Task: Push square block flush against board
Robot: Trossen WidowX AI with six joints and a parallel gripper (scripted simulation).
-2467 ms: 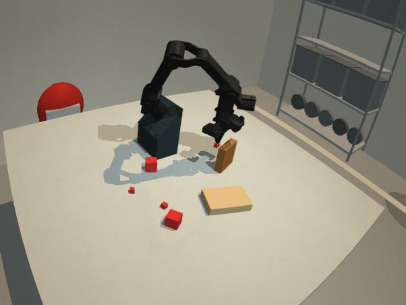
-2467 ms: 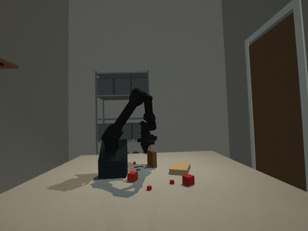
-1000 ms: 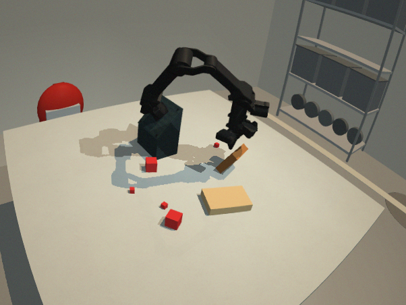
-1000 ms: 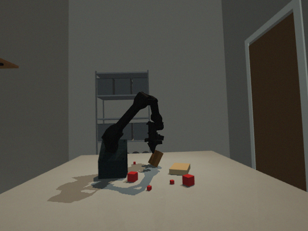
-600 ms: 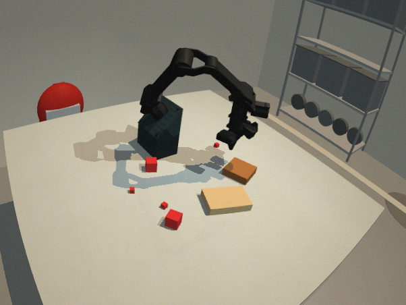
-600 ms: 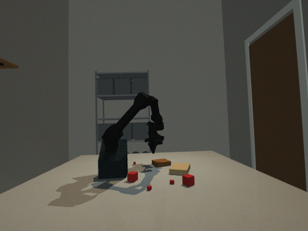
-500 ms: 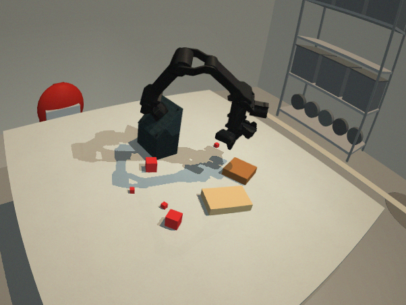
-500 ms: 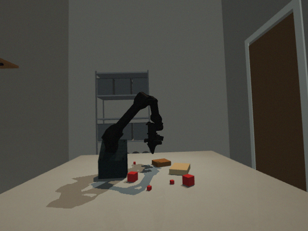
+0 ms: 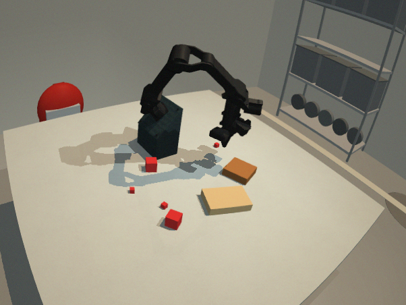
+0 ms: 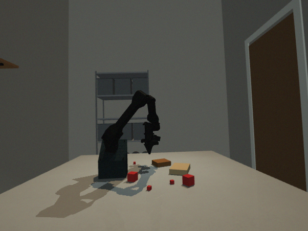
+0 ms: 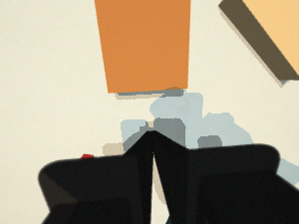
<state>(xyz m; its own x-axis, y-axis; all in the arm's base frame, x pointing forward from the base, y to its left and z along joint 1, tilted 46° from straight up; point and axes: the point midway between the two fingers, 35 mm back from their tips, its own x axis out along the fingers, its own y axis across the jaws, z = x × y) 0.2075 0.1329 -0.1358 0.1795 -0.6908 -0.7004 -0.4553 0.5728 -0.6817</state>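
The orange-brown square block (image 9: 239,169) (image 10: 161,162) (image 11: 145,46) lies flat on the table, on a broad face. The pale tan board (image 9: 226,198) (image 10: 180,168) (image 11: 279,29) also lies flat. A gap separates the two, and in the wrist view their near sides stand at different angles. My gripper (image 9: 224,144) (image 10: 149,153) (image 11: 151,135) is shut and empty. It hangs above the table on the arm's side of the block, with its fingertips short of the block's near side in the wrist view. The far end of the block is cut off there.
A larger red cube (image 9: 151,164) (image 10: 132,177) stands near the arm's base (image 9: 158,135) (image 10: 112,163). Another larger red cube (image 9: 173,219) (image 10: 188,180) stands beyond the board, near a small red cube (image 9: 164,205) (image 10: 172,182). Other small red cubes (image 9: 131,190) (image 9: 216,145) lie farther off.
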